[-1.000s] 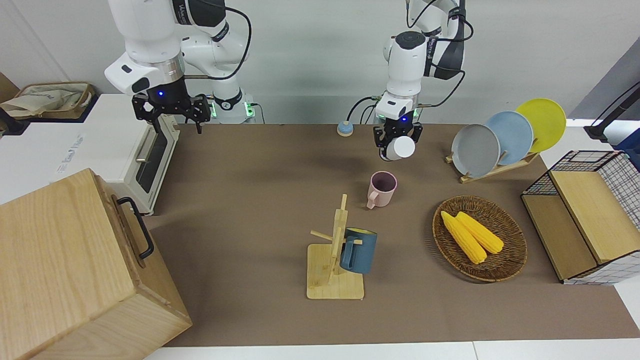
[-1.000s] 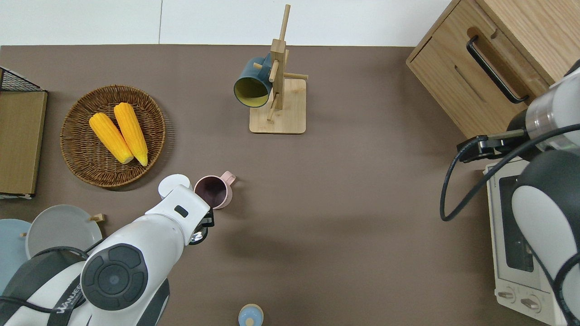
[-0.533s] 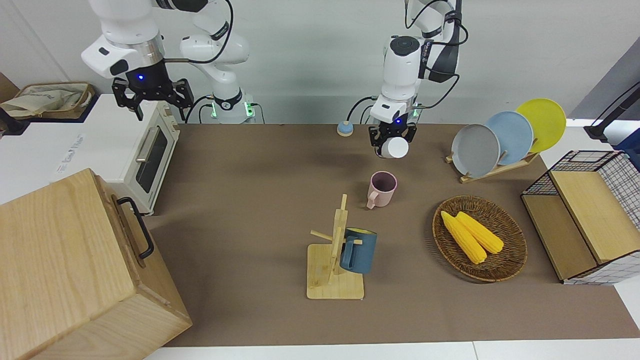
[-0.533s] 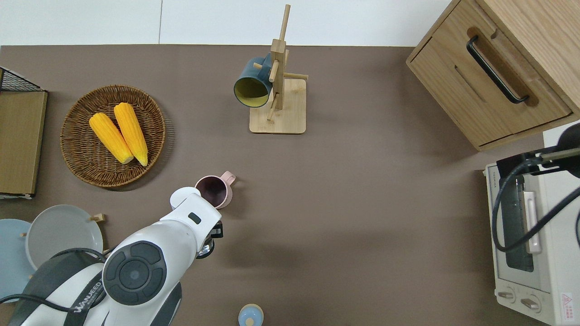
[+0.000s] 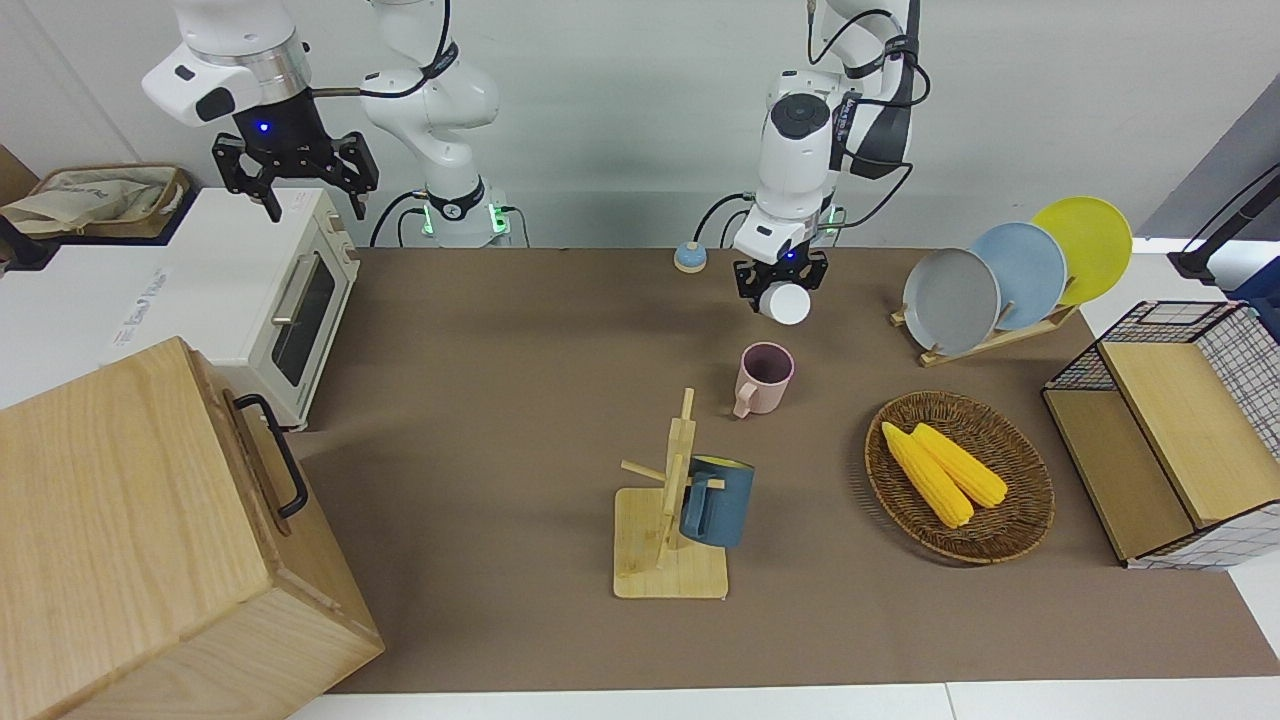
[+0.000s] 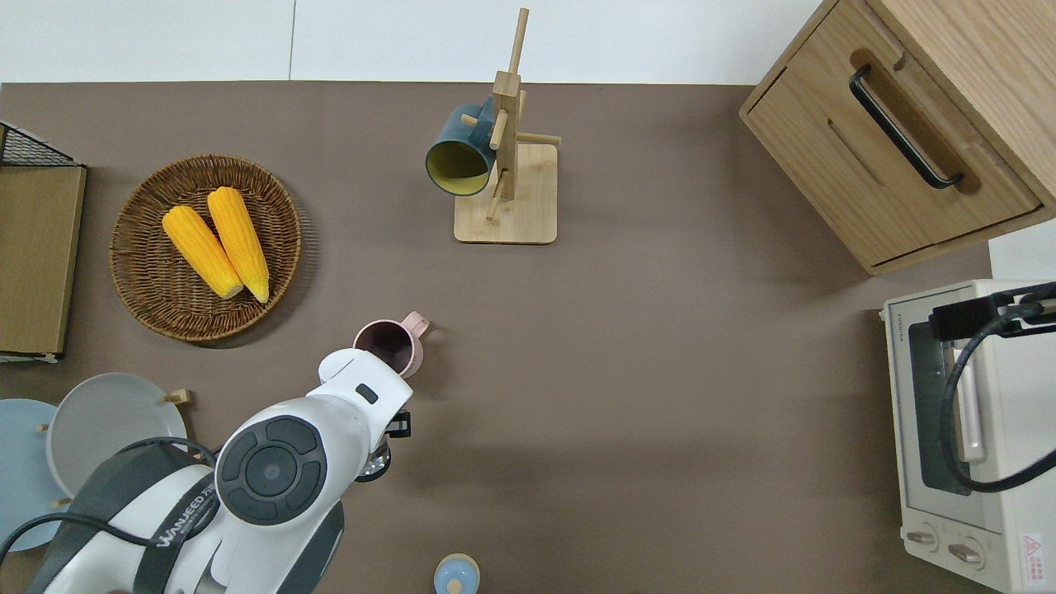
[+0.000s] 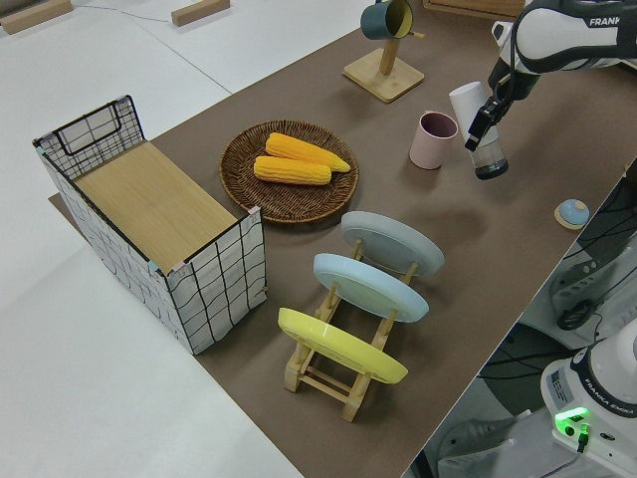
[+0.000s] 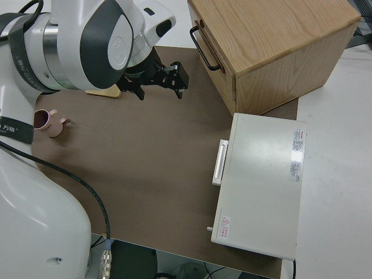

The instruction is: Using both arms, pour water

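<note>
Overhead, the right gripper (image 5: 293, 181) is held with fingers spread above the toaster oven (image 5: 262, 300). A tilted white bottle (image 5: 785, 302) is pinched by the left gripper (image 5: 779, 283), just beside the pink mug (image 5: 765, 378).

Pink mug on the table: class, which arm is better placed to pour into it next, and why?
The left. Its gripper holds the white-capped bottle tilted right beside the pink mug. The right gripper is empty, up by the toaster oven.
</note>
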Controlling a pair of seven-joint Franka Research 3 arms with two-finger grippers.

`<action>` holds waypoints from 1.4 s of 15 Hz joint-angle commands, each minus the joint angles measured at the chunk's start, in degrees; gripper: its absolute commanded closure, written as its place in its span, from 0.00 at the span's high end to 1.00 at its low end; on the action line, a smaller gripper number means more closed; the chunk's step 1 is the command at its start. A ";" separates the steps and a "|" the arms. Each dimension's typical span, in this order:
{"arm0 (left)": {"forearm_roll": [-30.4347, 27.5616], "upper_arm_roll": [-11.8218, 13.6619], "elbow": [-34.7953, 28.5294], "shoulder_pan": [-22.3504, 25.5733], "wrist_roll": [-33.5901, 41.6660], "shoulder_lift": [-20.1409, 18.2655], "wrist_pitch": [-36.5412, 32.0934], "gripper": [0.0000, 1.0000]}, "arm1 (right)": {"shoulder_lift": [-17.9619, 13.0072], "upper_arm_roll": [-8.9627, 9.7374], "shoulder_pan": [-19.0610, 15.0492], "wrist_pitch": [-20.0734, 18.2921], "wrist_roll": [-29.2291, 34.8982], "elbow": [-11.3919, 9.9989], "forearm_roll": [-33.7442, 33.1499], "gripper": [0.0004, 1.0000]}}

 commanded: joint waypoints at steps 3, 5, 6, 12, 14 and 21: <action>-0.74 0.52 8.27 -0.96 0.89 5.54 -6.84 0.00 | -0.74 0.16 -0.66 0.80 -0.86 -1.14 3.72 0.99; -0.74 0.52 10.73 -0.96 1.33 7.30 -9.48 0.00 | -0.74 0.16 -0.66 0.80 -0.60 -1.14 4.07 0.99; -0.74 0.52 11.26 -0.96 1.51 7.66 -10.18 0.00 | -0.74 0.16 -0.83 0.89 -0.60 -1.14 5.03 0.99; -1.61 0.35 12.15 -0.96 2.91 8.10 -14.14 0.00 | -0.65 -0.11 -1.01 1.77 0.81 -1.22 5.39 0.99; -1.79 0.35 12.24 -0.96 3.00 8.10 -15.11 0.00 | -0.65 -0.28 -1.01 1.77 1.77 -1.40 5.39 0.99; -3.98 -0.01 14.78 -0.96 3.18 9.76 -19.85 0.00 | -0.39 -0.28 -0.83 1.42 2.04 -1.84 3.81 0.99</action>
